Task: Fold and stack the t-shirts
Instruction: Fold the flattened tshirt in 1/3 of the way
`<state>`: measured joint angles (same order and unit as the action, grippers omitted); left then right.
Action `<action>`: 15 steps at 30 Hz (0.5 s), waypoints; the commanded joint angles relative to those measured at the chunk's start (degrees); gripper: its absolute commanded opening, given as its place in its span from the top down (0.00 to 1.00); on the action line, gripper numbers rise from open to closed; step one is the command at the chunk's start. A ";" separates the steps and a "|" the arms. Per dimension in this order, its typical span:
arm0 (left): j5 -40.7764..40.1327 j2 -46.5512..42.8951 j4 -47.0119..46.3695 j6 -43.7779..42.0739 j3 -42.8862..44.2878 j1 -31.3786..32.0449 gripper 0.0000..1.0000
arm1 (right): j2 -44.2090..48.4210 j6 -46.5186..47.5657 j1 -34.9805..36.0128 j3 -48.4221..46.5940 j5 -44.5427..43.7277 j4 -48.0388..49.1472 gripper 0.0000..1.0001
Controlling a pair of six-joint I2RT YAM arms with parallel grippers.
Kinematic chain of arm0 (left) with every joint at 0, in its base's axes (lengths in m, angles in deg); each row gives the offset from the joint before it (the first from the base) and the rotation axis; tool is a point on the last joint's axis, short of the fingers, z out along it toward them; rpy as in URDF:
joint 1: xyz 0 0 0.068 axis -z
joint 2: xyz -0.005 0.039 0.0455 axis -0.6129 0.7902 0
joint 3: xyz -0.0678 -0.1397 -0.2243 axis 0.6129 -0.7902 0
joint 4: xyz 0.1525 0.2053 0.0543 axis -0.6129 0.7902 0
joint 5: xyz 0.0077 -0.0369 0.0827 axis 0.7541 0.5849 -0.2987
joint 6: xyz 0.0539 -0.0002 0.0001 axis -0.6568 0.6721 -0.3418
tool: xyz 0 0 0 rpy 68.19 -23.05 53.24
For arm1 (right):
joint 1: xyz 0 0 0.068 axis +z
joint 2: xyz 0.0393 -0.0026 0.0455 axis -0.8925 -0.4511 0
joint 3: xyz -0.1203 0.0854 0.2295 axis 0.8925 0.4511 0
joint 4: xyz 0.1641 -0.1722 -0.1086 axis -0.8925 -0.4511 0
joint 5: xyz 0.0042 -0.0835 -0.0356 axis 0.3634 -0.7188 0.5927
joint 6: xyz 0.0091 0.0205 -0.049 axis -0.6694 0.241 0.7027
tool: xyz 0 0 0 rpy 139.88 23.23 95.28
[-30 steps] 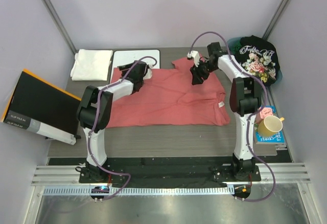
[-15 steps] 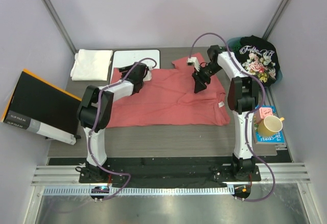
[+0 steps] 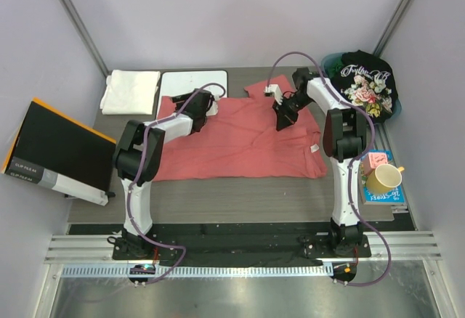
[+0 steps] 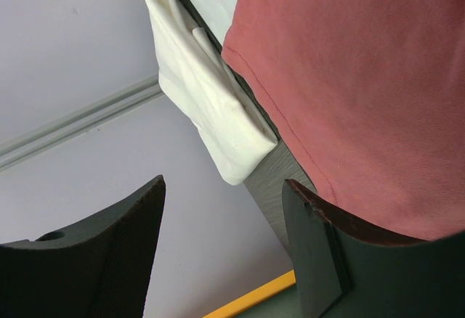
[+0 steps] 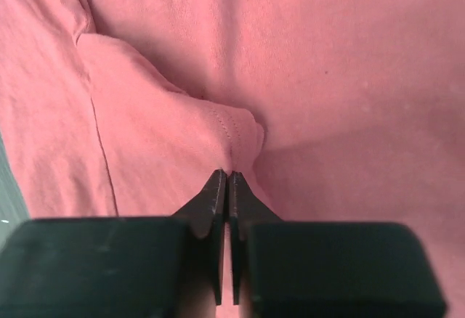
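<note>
I see the salmon-red t-shirt (image 3: 240, 144) spread flat mid-table | right gripper (image 5: 227, 178) clenched on a small raised pinch of it near its right sleeve | left gripper (image 4: 221, 187) released, fingers apart at its far-left hem corner | beyond: white t-shirt (image 3: 131, 91) folded far-left, black t-shirt (image 3: 367, 86) far-right.

Bare table strip (image 3: 232, 198) along the near edge, in front of the spread salmon-red shirt (image 3: 240, 144), open for passage; far-left corner taken by white folded shirt (image 3: 131, 91) beside whiteboard (image 3: 192, 82), left flank by tilted black-and-orange box (image 3: 54, 151), right flank by black shirt (image 3: 367, 86) and yellow mug (image 3: 383, 178).
</note>
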<state>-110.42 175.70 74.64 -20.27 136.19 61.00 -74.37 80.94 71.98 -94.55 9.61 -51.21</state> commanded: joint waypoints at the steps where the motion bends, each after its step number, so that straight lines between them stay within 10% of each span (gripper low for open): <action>1: -0.96 0.35 -0.78 -0.22 2.09 0.18 0.34 | 1.95 -0.45 1.05 -0.70 0.06 1.62 0.99; 9: -0.96 0.87 -0.78 0.14 2.00 0.18 0.34 | 11.35 5.87 2.36 6.33 -2.65 -1.99 0.99; 15: -1.13 0.79 -0.78 0.93 1.03 0.44 0.34 | 27.34 3.07 2.89 24.16 -9.06 18.90 0.99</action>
<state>-110.59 176.38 74.71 -20.16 136.34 61.04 -58.70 84.24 74.17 -76.69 4.87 -44.87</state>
